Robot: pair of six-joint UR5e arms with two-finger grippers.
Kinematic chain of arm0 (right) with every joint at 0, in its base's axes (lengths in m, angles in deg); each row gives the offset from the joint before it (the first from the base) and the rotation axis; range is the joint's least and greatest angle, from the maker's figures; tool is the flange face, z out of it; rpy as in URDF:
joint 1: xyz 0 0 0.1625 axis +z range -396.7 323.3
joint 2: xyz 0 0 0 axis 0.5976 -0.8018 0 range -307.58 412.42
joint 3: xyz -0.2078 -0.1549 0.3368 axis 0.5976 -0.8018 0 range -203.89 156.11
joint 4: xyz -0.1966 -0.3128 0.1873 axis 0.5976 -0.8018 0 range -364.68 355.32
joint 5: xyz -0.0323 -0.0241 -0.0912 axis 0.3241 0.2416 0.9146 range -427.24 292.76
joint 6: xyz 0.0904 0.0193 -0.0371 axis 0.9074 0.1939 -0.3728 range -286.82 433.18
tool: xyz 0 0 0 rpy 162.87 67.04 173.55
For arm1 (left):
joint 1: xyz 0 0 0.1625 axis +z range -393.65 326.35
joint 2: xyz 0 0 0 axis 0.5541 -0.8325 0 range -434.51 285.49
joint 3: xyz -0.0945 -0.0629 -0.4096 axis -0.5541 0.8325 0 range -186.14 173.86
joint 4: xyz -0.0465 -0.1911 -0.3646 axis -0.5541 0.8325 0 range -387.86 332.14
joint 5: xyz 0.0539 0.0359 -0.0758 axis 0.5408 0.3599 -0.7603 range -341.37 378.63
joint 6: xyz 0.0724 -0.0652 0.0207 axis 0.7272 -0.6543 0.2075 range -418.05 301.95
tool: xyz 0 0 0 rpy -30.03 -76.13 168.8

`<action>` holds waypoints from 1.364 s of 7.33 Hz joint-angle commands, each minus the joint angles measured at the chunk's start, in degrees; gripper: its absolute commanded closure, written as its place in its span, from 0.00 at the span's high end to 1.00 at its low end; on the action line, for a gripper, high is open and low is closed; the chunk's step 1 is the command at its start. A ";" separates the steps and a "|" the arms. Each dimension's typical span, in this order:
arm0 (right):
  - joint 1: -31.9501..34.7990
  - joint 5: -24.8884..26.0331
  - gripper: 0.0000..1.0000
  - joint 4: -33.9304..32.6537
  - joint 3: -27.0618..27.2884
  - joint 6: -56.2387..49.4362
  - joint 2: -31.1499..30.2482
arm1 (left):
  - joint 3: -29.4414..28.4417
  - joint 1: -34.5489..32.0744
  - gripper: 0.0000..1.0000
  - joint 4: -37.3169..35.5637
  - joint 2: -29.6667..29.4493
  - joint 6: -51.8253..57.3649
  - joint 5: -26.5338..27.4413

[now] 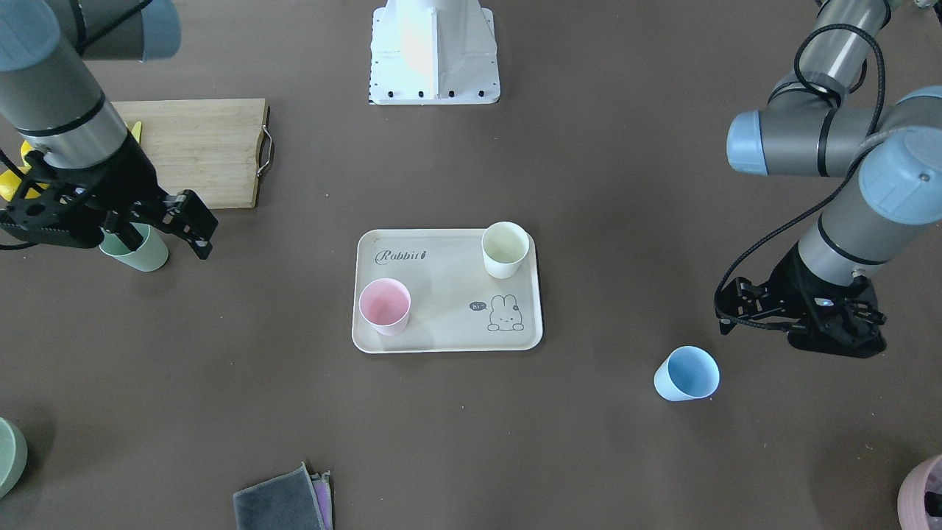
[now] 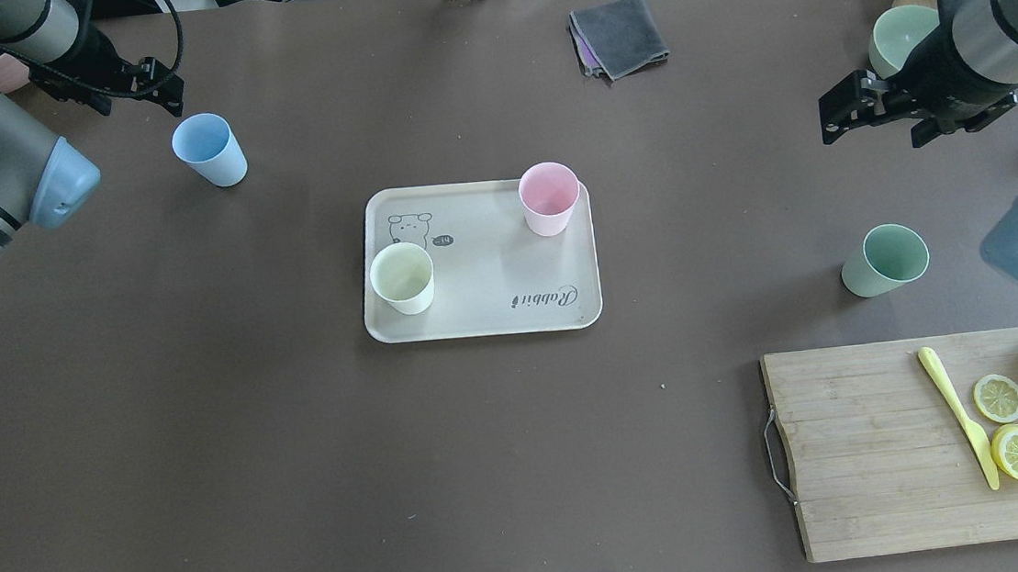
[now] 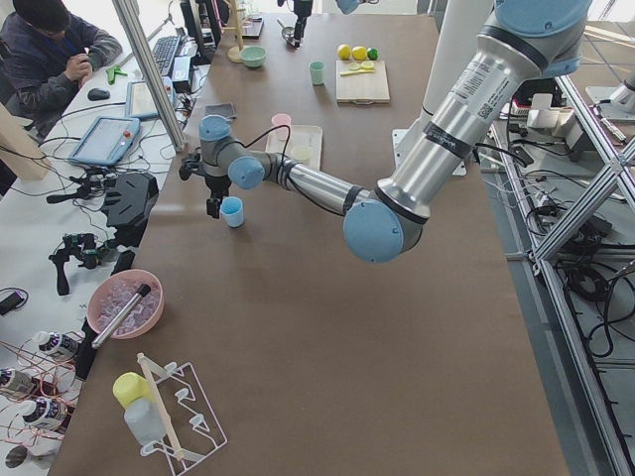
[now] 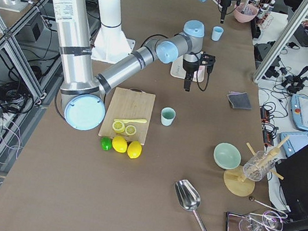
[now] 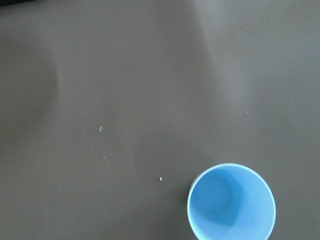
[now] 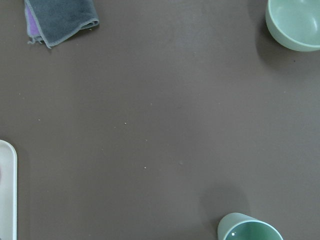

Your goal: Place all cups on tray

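Brown tabletop is carrying the tray at centre, its long axis lying crosswise, with the pink cup and cream cup standing on it. The blue cup and green cup are standing outside. The left gripper and right gripper are hovering, fingers apart and empty.

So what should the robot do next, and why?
I'd guess: slide the left gripper sideways until it is centred over the blue cup. The pink cup and cream cup already stand on the tray, the blue one sits on the table, and the left wrist view shows it off in a corner, not centred.
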 commanded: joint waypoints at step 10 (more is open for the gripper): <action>2.24 -1.23 1.00 0.37 1.20 -8.26 -5.95 | -1.52 4.74 0.00 6.42 -1.94 -1.20 0.68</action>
